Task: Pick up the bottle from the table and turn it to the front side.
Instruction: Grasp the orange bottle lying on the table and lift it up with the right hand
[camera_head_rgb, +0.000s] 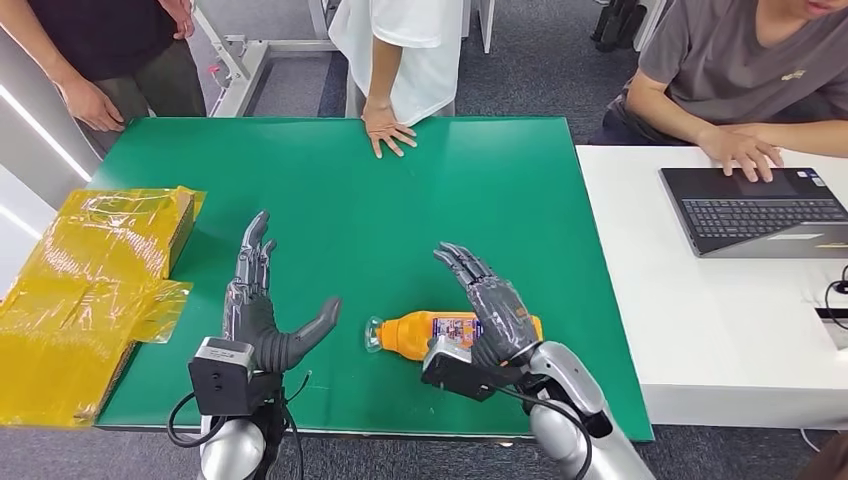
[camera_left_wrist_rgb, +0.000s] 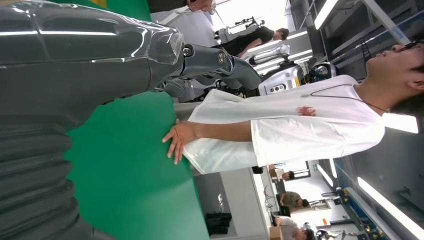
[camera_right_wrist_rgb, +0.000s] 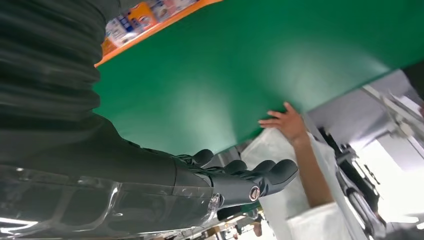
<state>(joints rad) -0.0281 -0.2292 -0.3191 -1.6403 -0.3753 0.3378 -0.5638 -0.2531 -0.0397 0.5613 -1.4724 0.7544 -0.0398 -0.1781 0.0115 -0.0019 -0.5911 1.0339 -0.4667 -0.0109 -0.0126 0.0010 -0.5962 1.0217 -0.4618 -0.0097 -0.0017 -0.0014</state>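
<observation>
Orange plastic bottle with a clear cap (camera_head_rgb: 415, 333) lies on its side on the green table (camera_head_rgb: 480, 200), long axis left-right, cap toward my left hand (camera_head_rgb: 262, 310). My right hand (camera_head_rgb: 490, 305) hovers over its base end, nearer; both hands spread, holding nothing.

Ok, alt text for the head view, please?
An orange bottle lies on its side on a green table, the right hand open over it and the left hand open beside it. A person's hand rests on the far edge.
</observation>
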